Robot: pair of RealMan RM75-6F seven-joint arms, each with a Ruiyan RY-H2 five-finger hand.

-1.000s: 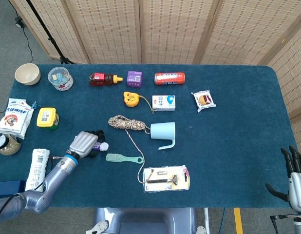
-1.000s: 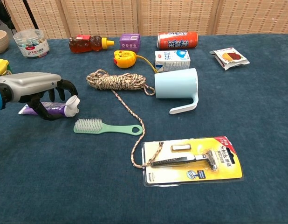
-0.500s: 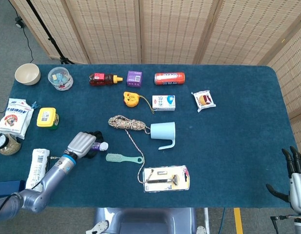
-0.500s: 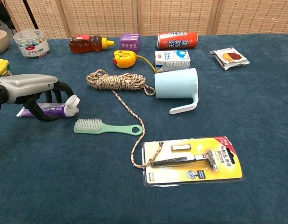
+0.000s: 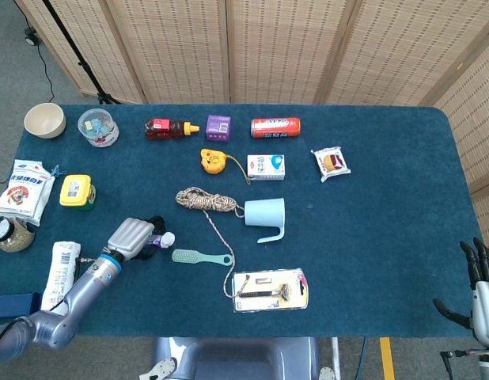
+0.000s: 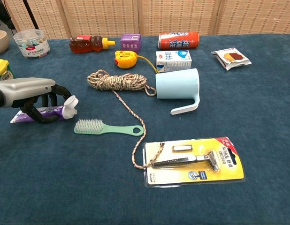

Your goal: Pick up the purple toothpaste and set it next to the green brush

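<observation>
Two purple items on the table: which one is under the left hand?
The purple toothpaste, lying by the green brush under the left hand; the purple box sits in the back row.

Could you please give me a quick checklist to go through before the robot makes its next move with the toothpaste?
1. Left hand over the purple toothpaste, fingers curled around it: ok.
2. Firm hold: cannot tell, the tube looks to lie on the table.
3. White cap pokes out past the fingers: ok.
4. Green brush lies flat with bare cloth beside its bristles: ok.
5. Rope away from the tube: ok.
6. Right hand off at the table's right edge: ok.
</observation>
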